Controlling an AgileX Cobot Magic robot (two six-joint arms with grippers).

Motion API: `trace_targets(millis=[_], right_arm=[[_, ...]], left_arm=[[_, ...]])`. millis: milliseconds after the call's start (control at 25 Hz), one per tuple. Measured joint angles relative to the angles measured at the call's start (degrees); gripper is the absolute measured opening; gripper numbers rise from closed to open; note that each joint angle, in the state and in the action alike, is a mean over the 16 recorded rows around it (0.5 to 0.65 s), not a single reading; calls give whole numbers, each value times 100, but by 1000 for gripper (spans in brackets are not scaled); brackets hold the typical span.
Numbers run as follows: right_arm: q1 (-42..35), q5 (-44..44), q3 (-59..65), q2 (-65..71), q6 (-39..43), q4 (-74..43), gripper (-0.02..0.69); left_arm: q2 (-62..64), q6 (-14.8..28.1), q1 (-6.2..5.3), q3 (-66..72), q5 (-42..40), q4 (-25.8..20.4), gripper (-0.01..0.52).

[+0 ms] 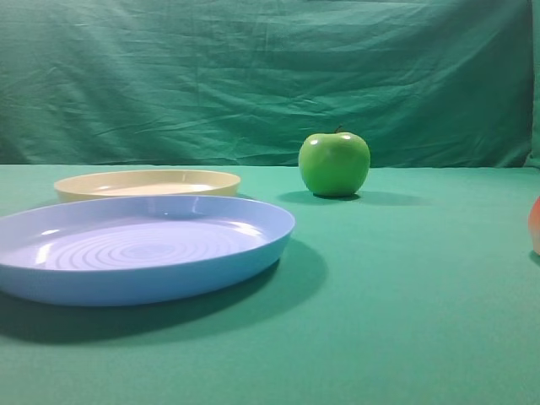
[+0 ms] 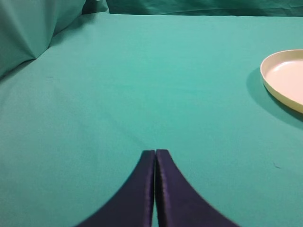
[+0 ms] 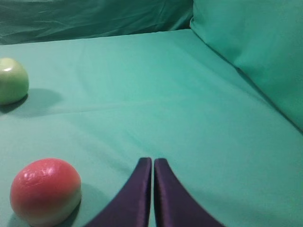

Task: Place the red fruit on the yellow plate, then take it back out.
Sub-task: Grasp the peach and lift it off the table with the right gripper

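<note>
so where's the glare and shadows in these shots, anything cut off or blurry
Exterior high: glare on the green apple, shadow beneath the blue plate, red fruit cropped at the right edge. Left wrist: yellow plate cut off, shadow to its left. Right wrist: highlights on the fruit, slightly soft.

A big light-blue plate (image 1: 139,253) with rings in its middle sits at the front left of the green table (image 1: 405,321). A shiny green apple (image 1: 334,164) stands farther back — well apart from the plate. A wrinkly green cloth (image 1: 253,76) hangs behind everything.
</note>
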Motion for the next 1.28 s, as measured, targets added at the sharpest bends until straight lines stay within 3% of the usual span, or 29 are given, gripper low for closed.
trace_targets(millis=[760,1280], right_arm=[[0,500,-648,185,-79,72,0],[22,2082,-2747,2421,-1328,1190,0]], left_arm=[[0,0,0,0,0,0,0],[0,0,0,0,0,0,0]])
